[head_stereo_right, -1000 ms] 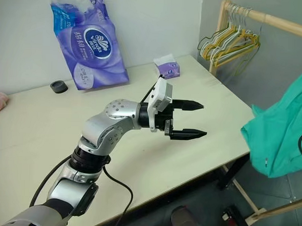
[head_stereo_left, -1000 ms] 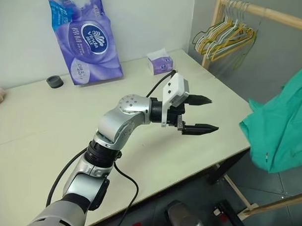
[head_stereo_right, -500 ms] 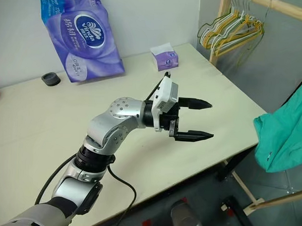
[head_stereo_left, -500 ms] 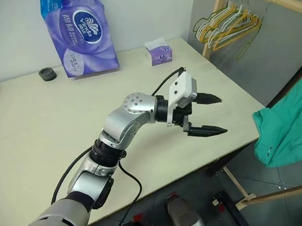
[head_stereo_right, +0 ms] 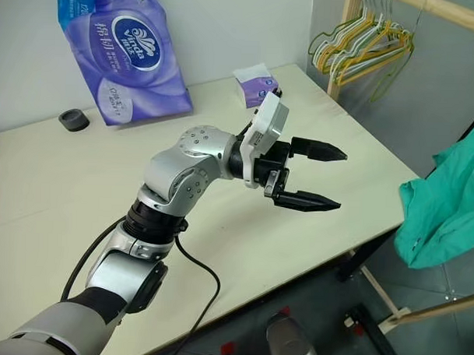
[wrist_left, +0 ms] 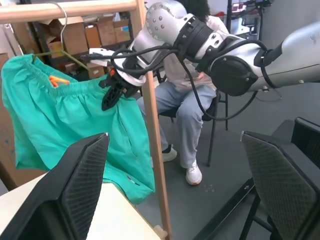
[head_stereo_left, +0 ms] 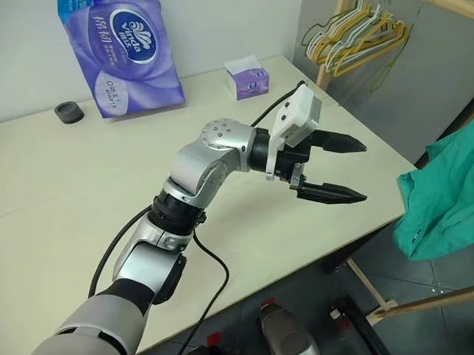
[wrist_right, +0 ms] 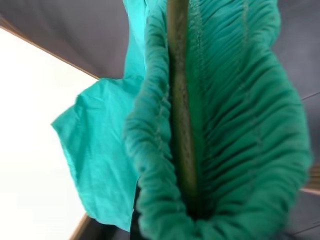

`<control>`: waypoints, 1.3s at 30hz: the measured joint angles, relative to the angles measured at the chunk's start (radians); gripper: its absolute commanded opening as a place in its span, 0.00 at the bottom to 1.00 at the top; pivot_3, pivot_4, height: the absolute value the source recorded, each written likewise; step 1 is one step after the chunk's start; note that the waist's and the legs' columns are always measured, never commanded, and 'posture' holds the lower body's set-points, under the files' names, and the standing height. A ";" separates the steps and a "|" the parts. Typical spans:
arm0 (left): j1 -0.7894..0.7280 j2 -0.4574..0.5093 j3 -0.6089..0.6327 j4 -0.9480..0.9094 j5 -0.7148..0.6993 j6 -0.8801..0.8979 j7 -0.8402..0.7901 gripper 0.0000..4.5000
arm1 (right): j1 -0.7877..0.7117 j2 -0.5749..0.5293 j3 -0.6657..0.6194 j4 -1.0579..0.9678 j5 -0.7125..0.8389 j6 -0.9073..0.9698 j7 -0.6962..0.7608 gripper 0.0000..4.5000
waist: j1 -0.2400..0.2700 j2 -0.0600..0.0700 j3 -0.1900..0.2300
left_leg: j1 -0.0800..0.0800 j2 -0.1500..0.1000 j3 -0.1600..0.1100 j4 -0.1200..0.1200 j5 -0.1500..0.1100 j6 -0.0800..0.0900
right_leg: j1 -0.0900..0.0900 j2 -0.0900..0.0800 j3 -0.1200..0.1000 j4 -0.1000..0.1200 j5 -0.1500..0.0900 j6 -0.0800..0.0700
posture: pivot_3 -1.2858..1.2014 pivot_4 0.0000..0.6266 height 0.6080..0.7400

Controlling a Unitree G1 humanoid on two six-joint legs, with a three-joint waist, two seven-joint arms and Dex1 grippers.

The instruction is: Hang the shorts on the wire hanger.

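Pale cream tabletop (head_stereo_left: 57, 187) fills the left and centre of the head views, set against a white wall, with a grey wall beyond its right edge. At upper left stands a purple tissue pack (head_stereo_left: 121, 49); a small dark cap (head_stereo_left: 66, 112) lies beside it, and a small purple tissue box (head_stereo_left: 247, 78) sits near the far corner. Bunched yellow, white and green hangers (head_stereo_left: 355, 34) hang from a wooden rack at upper right.

The shorts (head_stereo_left: 446, 196) hang at the right edge, off the table — waistband up, legs trailing down. In the left wrist view they hang from the wire hanger (wrist_left: 60, 52), hooked on a wooden rail (wrist_left: 70, 10), waistband running roughly level across the upper left.

The left gripper (head_stereo_left: 340, 167) hovers over the table with fingers spread wide, empty, pointing right. The right gripper (wrist_left: 112, 87) pinches the waistband — fingers nearly closed. A seated person (wrist_left: 182, 100) is behind.
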 measured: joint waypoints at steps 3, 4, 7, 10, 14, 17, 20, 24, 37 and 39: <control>-0.015 -0.024 -0.004 0.034 0.022 -0.030 -0.015 1.00 | -0.013 0.038 -0.043 -0.050 0.000 0.027 -0.031 0.47 | -0.002 0.001 0.000 | 0.000 0.000 0.002 0.000 0.000 0.000 | 0.000 0.000 0.002 0.000 0.000 0.001 | 0.30 0.28 1.00; -0.018 -0.029 -0.007 0.037 0.026 -0.039 -0.021 1.00 | -0.017 0.041 -0.047 -0.064 0.000 0.030 -0.035 0.54 | -0.003 0.001 0.000 | 0.000 0.000 0.002 0.000 0.000 0.000 | -0.001 0.000 0.002 0.000 0.000 0.001 | 0.30 0.28 1.00; -0.027 -0.040 -0.009 0.062 0.041 -0.065 -0.036 1.00 | -0.025 0.041 -0.056 -0.115 0.000 0.032 -0.048 0.77 | -0.010 0.001 0.000 | 0.000 0.000 0.002 0.000 0.000 0.001 | -0.001 0.000 0.003 0.000 0.001 0.002 | 0.29 0.26 1.00; -0.027 -0.053 -0.010 0.085 0.057 -0.085 -0.048 1.00 | -0.030 0.041 -0.056 -0.141 0.000 0.028 -0.053 0.99 | -0.019 0.001 0.000 | 0.000 0.000 0.004 0.000 -0.001 0.002 | -0.001 0.000 0.004 0.000 0.001 0.002 | 0.29 0.25 1.00; -0.042 -0.069 -0.010 0.103 0.068 -0.104 -0.062 1.00 | -0.034 0.042 -0.051 -0.182 -0.007 0.001 -0.074 1.00 | -0.031 0.001 -0.001 | 0.000 0.000 0.005 0.000 -0.002 0.003 | -0.002 0.000 0.005 0.000 0.001 0.003 | 0.29 0.25 1.00; -0.047 -0.071 -0.010 0.107 0.077 -0.115 -0.069 1.00 | -0.033 0.053 -0.042 -0.229 -0.013 -0.039 -0.094 1.00 | -0.046 0.001 -0.001 | 0.000 0.000 0.005 0.000 -0.002 0.003 | -0.002 0.000 0.005 0.000 0.001 0.003 | 0.29 0.25 1.00; -0.047 -0.073 -0.010 0.117 0.086 -0.128 -0.073 1.00 | -0.023 0.063 -0.023 -0.270 -0.044 -0.125 -0.130 1.00 | -0.053 0.001 -0.001 | 0.000 0.000 0.006 0.000 -0.002 0.004 | -0.002 0.000 0.006 0.000 0.001 0.003 | 0.29 0.24 1.00; -0.047 -0.075 -0.010 0.119 0.092 -0.131 -0.082 1.00 | -0.023 0.083 -0.015 -0.277 -0.069 -0.242 -0.161 1.00 | -0.065 0.001 -0.001 | 0.000 0.000 0.006 0.000 -0.003 0.005 | -0.002 0.000 0.006 0.000 0.001 0.003 | 0.29 0.24 1.00; -0.029 -0.068 0.001 0.120 0.150 -0.159 0.008 1.00 | 0.146 0.164 0.183 -0.538 -0.059 -0.840 0.039 1.00 | -0.078 0.001 -0.001 | 0.000 0.000 0.005 0.000 -0.003 0.005 | -0.002 0.000 0.005 0.000 0.002 0.005 | 0.31 0.22 1.00; 0.003 -0.063 0.026 0.121 0.173 -0.164 0.086 1.00 | 0.202 0.234 0.228 -0.617 -0.034 -0.884 0.068 1.00 | -0.077 0.001 -0.003 | 0.000 0.001 0.004 0.001 -0.003 0.005 | -0.002 0.000 0.005 0.001 0.003 0.006 | 0.31 0.22 1.00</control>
